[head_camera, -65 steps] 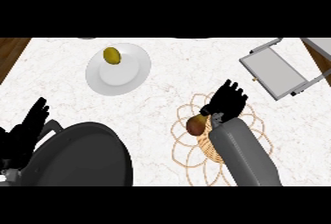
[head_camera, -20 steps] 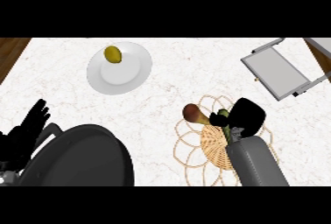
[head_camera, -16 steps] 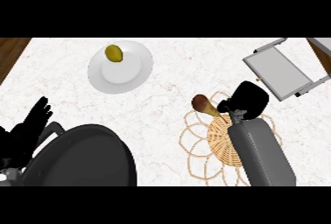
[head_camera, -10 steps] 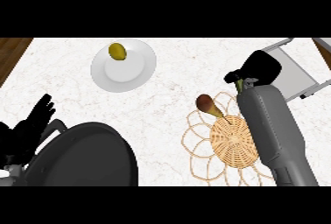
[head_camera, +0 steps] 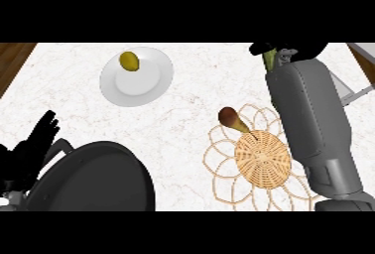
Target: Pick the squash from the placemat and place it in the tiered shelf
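Open counter (head_camera: 198, 92) is noted between white plate (head_camera: 158, 87) and placemat (head_camera: 260, 158). Lower left is blocked by a dark round pan (head_camera: 95, 179), left hand (head_camera: 33, 144) at its edge. Right side is filled by the right forearm (head_camera: 311, 114), stretched over the placemat's edge toward the tiered shelf (head_camera: 359, 50).

Marble counter (head_camera: 194, 106) carries: white plate (head_camera: 141, 94) upper left, woven placemat (head_camera: 258, 158) right of centre (right edge hidden), dark round pan (head_camera: 95, 178) lower left.

Greenish squash (head_camera: 270, 57), gripped by the right robot hand (head_camera: 310, 48), off the placemat (head_camera: 262, 155).
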